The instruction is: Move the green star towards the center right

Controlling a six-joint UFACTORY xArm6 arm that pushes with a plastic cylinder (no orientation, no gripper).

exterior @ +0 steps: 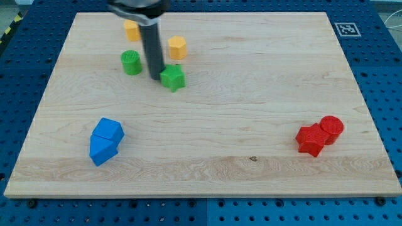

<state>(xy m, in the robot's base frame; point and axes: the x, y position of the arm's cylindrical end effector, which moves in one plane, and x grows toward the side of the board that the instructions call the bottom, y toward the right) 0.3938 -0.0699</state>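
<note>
The green star (pixel 173 78) lies on the wooden board (pixel 207 125) in the upper left part of the view. My tip (pixel 156 77) is at the star's left edge, touching or nearly touching it. The dark rod rises from there toward the view's top. A green cylinder (pixel 131 63) stands to the left of the rod.
A yellow block (pixel 177 47) sits just above the star, and another yellow block (pixel 131 29) is partly behind the rod at the top. Two blue blocks (pixel 105 141) lie together at lower left. A red star (pixel 310 139) and a red cylinder (pixel 331 128) touch at lower right.
</note>
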